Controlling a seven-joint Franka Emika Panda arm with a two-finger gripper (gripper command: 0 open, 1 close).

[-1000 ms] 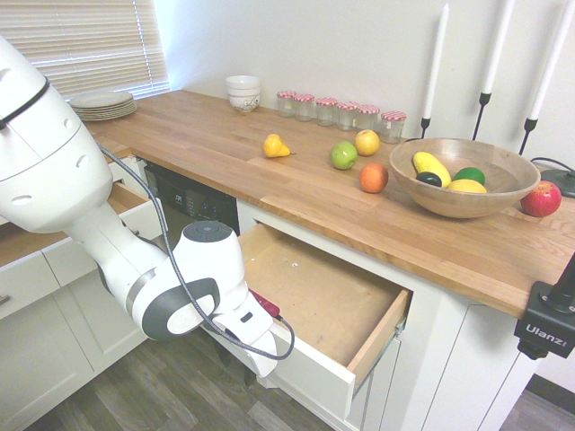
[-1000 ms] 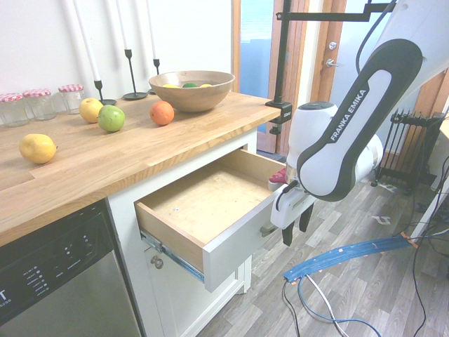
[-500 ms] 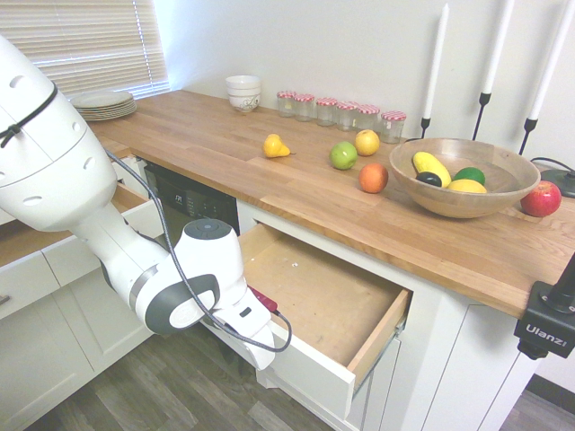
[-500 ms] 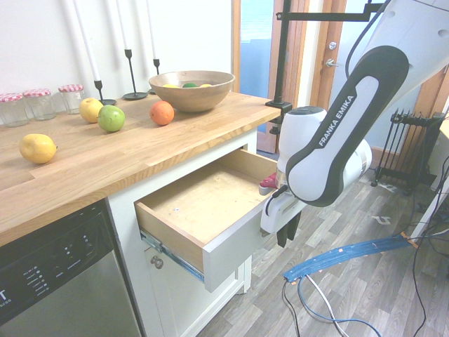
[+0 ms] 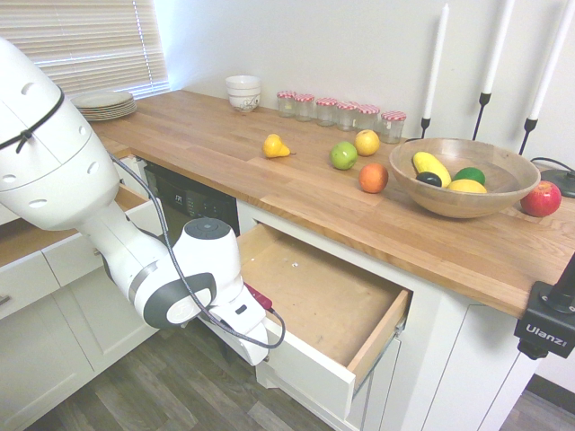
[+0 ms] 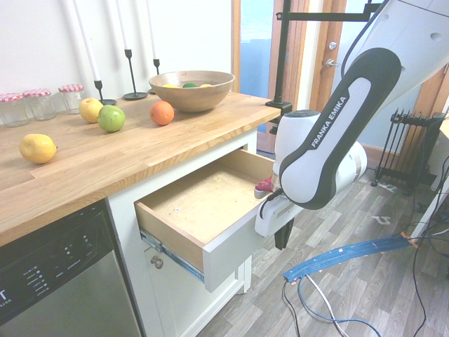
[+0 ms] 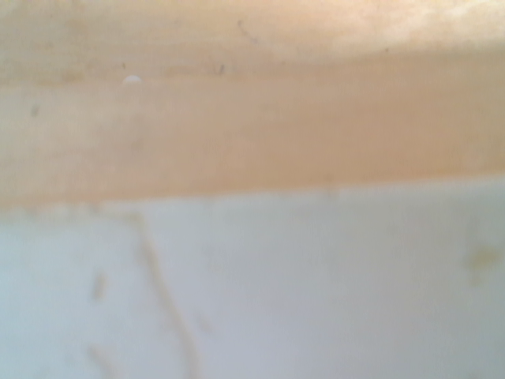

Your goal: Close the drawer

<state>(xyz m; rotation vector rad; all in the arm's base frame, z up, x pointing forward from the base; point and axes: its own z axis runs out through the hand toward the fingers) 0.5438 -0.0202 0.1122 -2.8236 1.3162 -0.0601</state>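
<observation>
The fingers (image 6: 280, 237) hung straight down in front of the drawer (image 6: 210, 203), at its front panel. Only one dark finger showed below the hand in the second exterior view, so whether they stood narrow or wide could not be told; nothing was seen held. Compared with a second earlier, the hand had drawn in from a spot clear of the front panel to one right against it, its white body now overlapping the panel's top edge. Actual contact could not be confirmed, and the handle was hidden behind the hand.

The drawer itself stood pulled well out from under the desk (image 5: 296, 180), its plywood bottom bare and fully exposed. It showed no shift across the earlier views. The wrist view gave only a blurred band of plywood above a white surface, consistent with the hand sitting over the front panel's top edge.

Assessment: the approach appeared complete and the push not yet begun. The next step would be a steady press on the front panel toward the cabinet.
</observation>
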